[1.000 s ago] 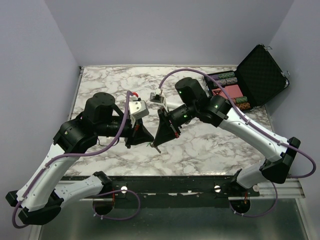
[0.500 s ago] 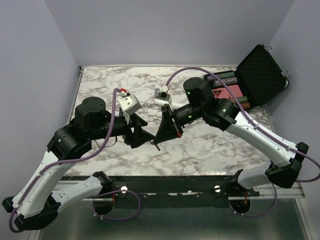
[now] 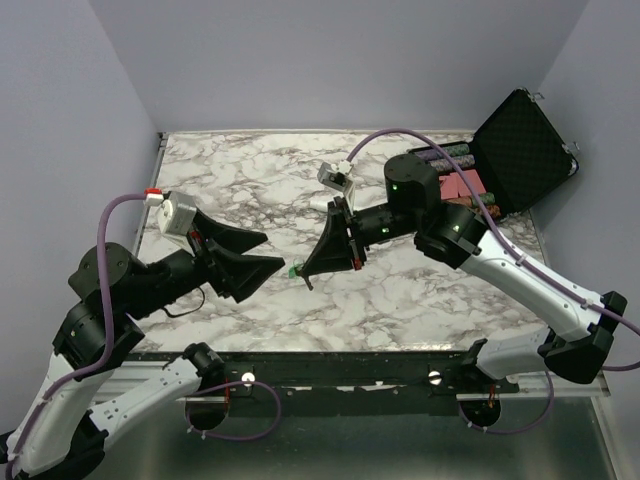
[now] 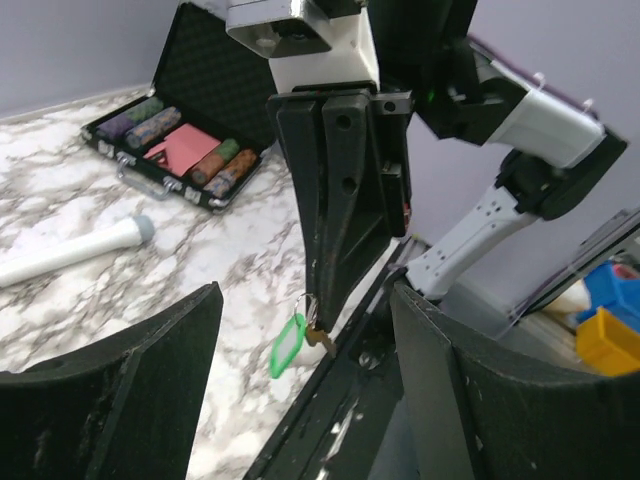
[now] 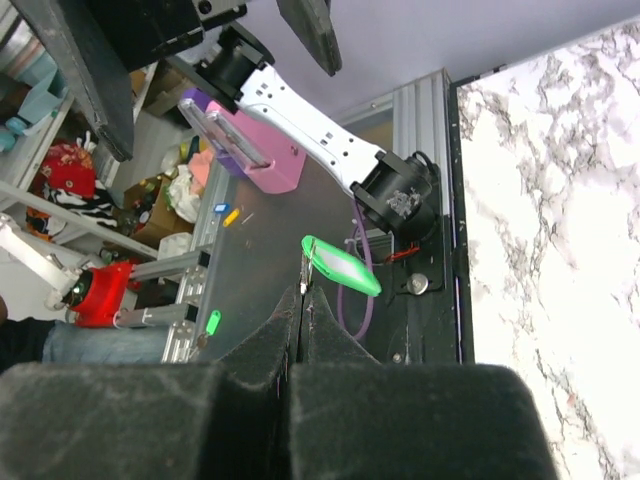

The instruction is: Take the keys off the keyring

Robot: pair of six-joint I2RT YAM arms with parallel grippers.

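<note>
My right gripper [image 3: 309, 279] hangs over the table's middle front, shut on the thin metal ring of the keyring. The keyring's green oval fob [image 3: 293, 270] dangles at its tip. In the left wrist view the fob [image 4: 287, 345] hangs off the ring, and a small dull key [image 4: 321, 340] sits on the ring beside it. In the right wrist view the fob [image 5: 342, 265] sticks out past the closed fingertips [image 5: 296, 300], and the key is hidden. My left gripper [image 3: 276, 250] stands open just left of the fob, with nothing between its fingers [image 4: 140, 390].
An open black case [image 3: 515, 150] of poker chips sits at the back right. A long white cylinder [image 4: 70, 252] lies on the marble table [image 3: 230, 170]. The table's front edge [image 3: 350, 352] runs in front of the keyring.
My left gripper has opened and drawn back to the left, away from the right gripper. The right gripper stayed shut on the keyring and rose slightly.
</note>
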